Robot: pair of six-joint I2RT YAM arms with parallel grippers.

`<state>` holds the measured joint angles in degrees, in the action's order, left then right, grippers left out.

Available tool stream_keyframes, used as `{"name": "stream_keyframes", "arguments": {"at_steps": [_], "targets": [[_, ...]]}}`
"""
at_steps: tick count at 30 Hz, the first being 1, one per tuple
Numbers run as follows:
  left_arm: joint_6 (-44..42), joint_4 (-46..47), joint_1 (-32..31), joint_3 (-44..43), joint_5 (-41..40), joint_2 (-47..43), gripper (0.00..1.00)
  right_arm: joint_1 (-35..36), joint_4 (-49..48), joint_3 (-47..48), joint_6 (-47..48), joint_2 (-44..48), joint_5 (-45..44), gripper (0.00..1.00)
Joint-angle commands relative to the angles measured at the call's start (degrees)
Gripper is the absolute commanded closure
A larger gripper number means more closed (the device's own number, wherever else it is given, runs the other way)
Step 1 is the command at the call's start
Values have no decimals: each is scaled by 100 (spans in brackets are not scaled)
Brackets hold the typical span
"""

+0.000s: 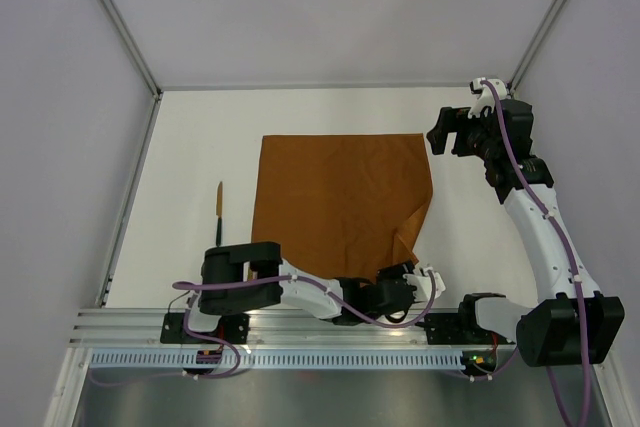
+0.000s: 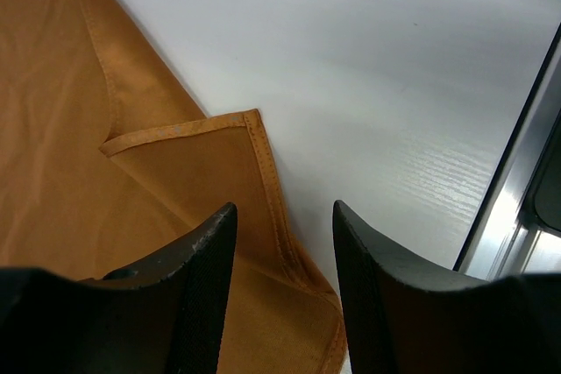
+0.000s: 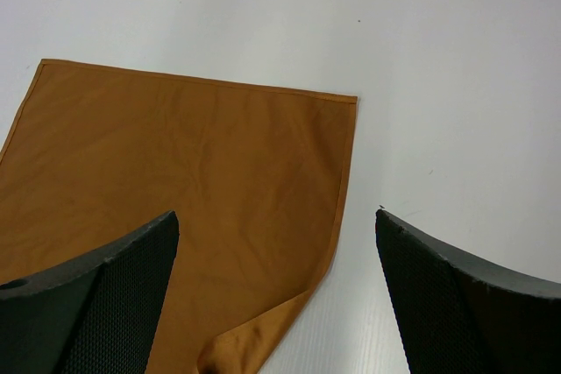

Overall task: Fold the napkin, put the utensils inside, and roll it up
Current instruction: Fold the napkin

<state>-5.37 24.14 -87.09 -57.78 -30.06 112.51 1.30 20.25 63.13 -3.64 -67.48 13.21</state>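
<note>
The rust-orange napkin (image 1: 335, 197) lies spread flat on the white table, its near right corner folded back over itself (image 1: 412, 227). My left gripper (image 1: 408, 279) sits low at that corner. In the left wrist view its jaws (image 2: 285, 208) stand open, and the folded hem (image 2: 263, 172) runs between them without being pinched. My right gripper (image 1: 450, 132) hangs wide open above the table beside the napkin's far right corner, and the cloth (image 3: 175, 172) shows below its jaws (image 3: 276, 215). One thin dark utensil (image 1: 219, 209) lies on the table left of the napkin.
An aluminium rail (image 1: 300, 332) runs along the near edge under both arm bases and shows at the right of the left wrist view (image 2: 526, 190). Pale enclosure walls with metal posts (image 1: 115, 17) close in the left, far and right sides.
</note>
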Motion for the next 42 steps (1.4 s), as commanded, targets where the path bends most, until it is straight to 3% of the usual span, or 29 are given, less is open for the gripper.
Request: {"name": "stream_keyframes", "arguments": {"at_steps": [1, 8, 23, 32, 42], "targets": [[-395, -15, -80, -251, -184, 201, 47, 2, 40, -3, -23, 33, -12, 2], [-474, 161, -80, -304, -526, 315, 52, 10, 32, -3, -32, 25, -12, 2], [-255, 231, 16, -375, -571, 342, 84, 11, 40, -47, -40, 51, 6, 2], [123, 249, 148, -208, -597, 96, 98, 11, 40, -47, -40, 51, 15, 2], [1107, 337, 526, 179, -474, -501, 98, 11, 40, -56, -32, 25, 41, 2]]}}
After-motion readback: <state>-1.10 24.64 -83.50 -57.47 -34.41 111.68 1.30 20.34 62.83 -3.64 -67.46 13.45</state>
